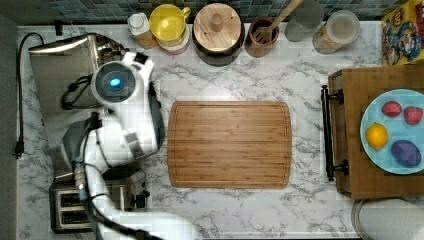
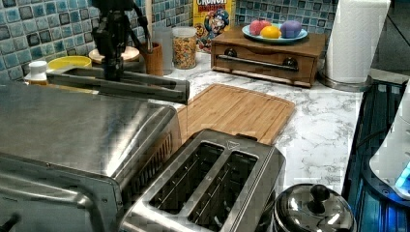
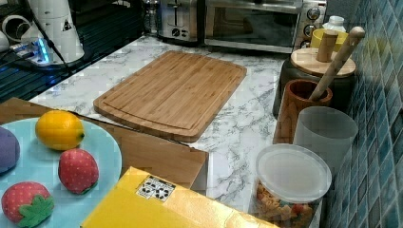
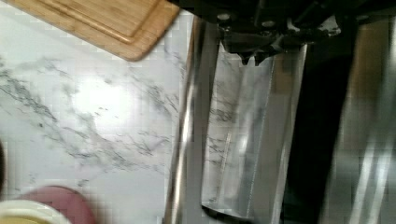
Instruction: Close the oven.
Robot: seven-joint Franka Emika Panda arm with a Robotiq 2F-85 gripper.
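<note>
The oven (image 1: pixel 55 70) is the large steel box at the top view's left, with my arm above its front. In the left view its door is partly open, the long handle bar (image 2: pixel 145 89) sticking out above the counter. My gripper (image 2: pixel 114 75) comes down onto the door's upper edge. In the wrist view the gripper (image 4: pixel 251 57) is shut, its dark tips together against the glass door (image 4: pixel 243 140), beside the handle bar (image 4: pixel 191 130). A dark gap separates the door from the oven body. In the right view the oven (image 3: pixel 256 23) stands at the back.
A two-slot toaster (image 1: pixel 70 212) stands beside the oven. A wooden cutting board (image 1: pixel 229 144) lies mid-counter. Jars, a yellow bowl (image 1: pixel 167 22) and a lidded pot line the tiled wall. A wooden box (image 1: pixel 350 170) with a fruit plate is at the top view's right.
</note>
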